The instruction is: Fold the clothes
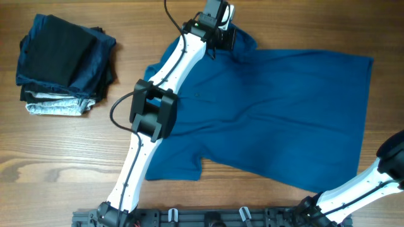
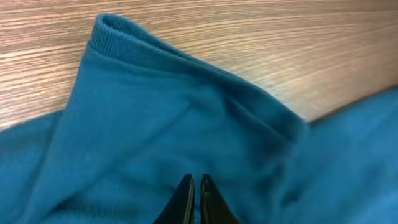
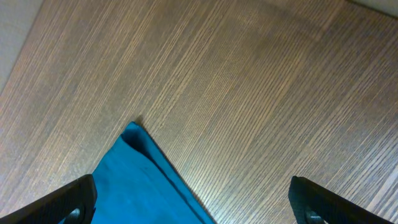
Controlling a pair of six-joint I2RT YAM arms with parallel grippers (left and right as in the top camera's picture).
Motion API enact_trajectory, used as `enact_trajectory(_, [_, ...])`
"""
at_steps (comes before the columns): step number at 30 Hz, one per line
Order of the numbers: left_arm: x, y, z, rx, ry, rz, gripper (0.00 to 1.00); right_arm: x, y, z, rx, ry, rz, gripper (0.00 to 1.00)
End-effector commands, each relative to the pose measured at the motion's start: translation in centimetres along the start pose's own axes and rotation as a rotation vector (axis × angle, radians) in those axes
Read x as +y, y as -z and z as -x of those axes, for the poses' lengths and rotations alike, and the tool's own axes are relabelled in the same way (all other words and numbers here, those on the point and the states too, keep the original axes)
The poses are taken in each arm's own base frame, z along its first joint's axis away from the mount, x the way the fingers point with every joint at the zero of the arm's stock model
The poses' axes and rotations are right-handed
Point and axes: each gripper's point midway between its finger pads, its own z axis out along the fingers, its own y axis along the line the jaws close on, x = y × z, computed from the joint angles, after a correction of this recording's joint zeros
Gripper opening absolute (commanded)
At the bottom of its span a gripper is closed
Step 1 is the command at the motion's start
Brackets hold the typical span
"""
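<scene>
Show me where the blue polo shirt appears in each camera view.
Overhead: polo shirt spread across centre and right.
Left wrist: fills most of the frame, ribbed sleeve cuff upper left.
Right wrist: only one corner, bottom left of centre.
Shared landmark: the wood-grain table.

Bare table [image 1: 129, 44] between shirt [image 1: 284, 107], garment stack [image 1: 63, 60]

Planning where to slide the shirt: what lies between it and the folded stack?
Between shirt and stack: bare table, plus a black cable loop, in the overhead view.
</scene>
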Motion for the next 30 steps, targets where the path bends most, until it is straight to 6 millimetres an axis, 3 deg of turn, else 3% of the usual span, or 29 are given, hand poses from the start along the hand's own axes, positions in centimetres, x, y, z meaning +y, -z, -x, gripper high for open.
enact_trajectory(1, [1.9,-1.5,0.5,-0.048,0.012,0.059,0.06,0.5,0.2,0.3,-0.007,0.010,0.016,1.00])
enact_trajectory(6, [5.0,-2.5,0.4,-0.066,0.031,0.138,0.08,0.5,0.2,0.3,-0.007,0.010,0.016,1.00])
enact_trajectory(12, [8.4,-2.1,0.7,-0.071,0.072,0.169,0.09,0.5,0.2,0.3,-0.007,0.010,0.016,1.00])
enact_trajectory(15, [9.0,-2.0,0.9,-0.079,0.073,0.174,0.08,0.5,0.2,0.3,-0.007,0.010,0.016,0.99])
enact_trajectory(19, [8.1,1.0,4.6,-0.173,0.011,0.179,0.05,0.5,0.2,0.3,-0.007,0.010,0.016,0.99])
enact_trajectory(21, [6.4,3.0,5.9,-0.197,-0.002,0.165,0.04,0.5,0.2,0.3,-0.007,0.010,0.016,1.00])
enact_trajectory(23, [4.6,3.6,5.5,-0.173,-0.017,0.152,0.06,0.5,0.2,0.3,-0.007,0.010,0.016,1.00])
enact_trajectory(30, [2.2,2.4,1.7,-0.041,-0.088,0.154,0.06,0.5,0.2,0.3,-0.007,0.010,0.016,1.00])
